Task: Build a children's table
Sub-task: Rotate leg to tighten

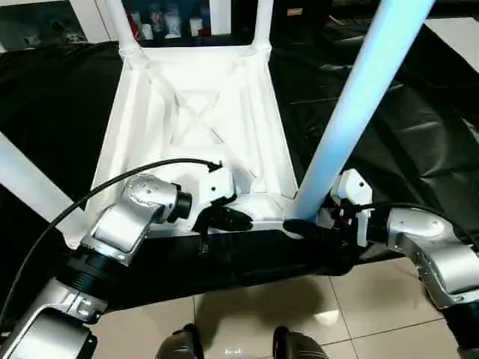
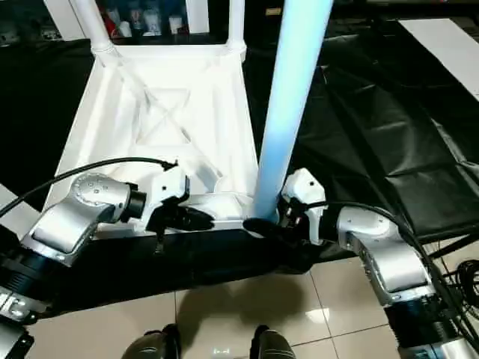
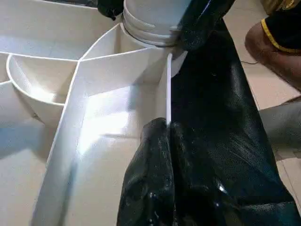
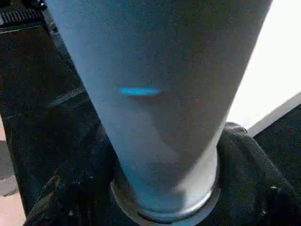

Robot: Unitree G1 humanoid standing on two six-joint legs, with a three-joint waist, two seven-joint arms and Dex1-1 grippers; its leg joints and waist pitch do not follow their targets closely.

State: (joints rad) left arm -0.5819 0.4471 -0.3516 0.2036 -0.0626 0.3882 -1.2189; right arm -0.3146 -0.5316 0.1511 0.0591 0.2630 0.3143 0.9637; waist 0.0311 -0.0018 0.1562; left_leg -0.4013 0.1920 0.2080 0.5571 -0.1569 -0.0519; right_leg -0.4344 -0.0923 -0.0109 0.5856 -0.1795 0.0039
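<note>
The children's table top (image 1: pixel 194 90) lies upside down on black cloth, ribbed underside up. Two legs (image 1: pixel 120 22) (image 1: pixel 262 22) stand in the far corner sockets. A third leg (image 1: pixel 30 187) rises at the near left corner. The fourth leg (image 1: pixel 359 97) stands in the near right socket, and my right gripper (image 1: pixel 299 224) clasps its base; its black fingers (image 4: pixel 254 179) press on both sides of the tube (image 4: pixel 155 94). My left gripper (image 1: pixel 228 218) is shut on the thin near rim wall (image 3: pixel 168 89) of the top, left of that socket.
Black cloth (image 1: pixel 389 112) covers the work surface; tiled floor (image 1: pixel 299 299) lies in front of its near edge. A flat white panel (image 1: pixel 456 37) lies at the far right. A person's limb in dark clothing (image 3: pixel 277 42) shows beyond the near right corner.
</note>
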